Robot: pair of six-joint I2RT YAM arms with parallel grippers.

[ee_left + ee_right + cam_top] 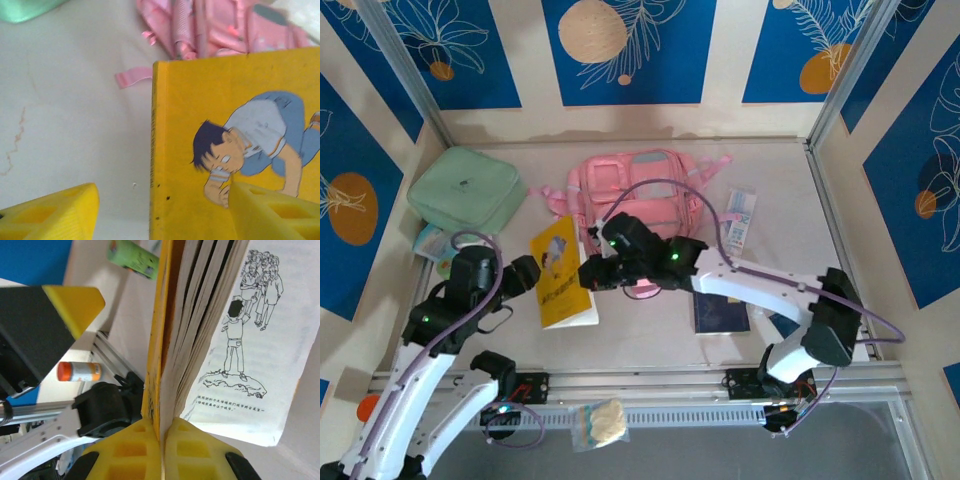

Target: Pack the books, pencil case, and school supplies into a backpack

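Nearest, by the rail: small clear packet (598, 424), loose. Just past it, L side: left gripper (162, 189), jaws wide apart, gripping nothing; one finger over bare table (650, 340), the other above the cover of the yellow book (225, 100), spine edge btwn them, contact not clear. R side: right gripper (162, 426) pinched fully closed on that book's yellow cover at its edge, pages fanning loose, an illustrated pg w/ a line drawing hanging open beside the fingers. From the top view, same book mid-table btwn the two grippers, turned at a slight angle. To its R: navy book (720, 315) flat on the table, partly under the R arm. Farther back, centre: pink backpack (640, 190), straps spread, far end of the yellow book near its front. Just R of it, flat on the table: pencil case (740, 218), white w/ blue markings. Back L: mint-green case (467, 190), well apart from the books.
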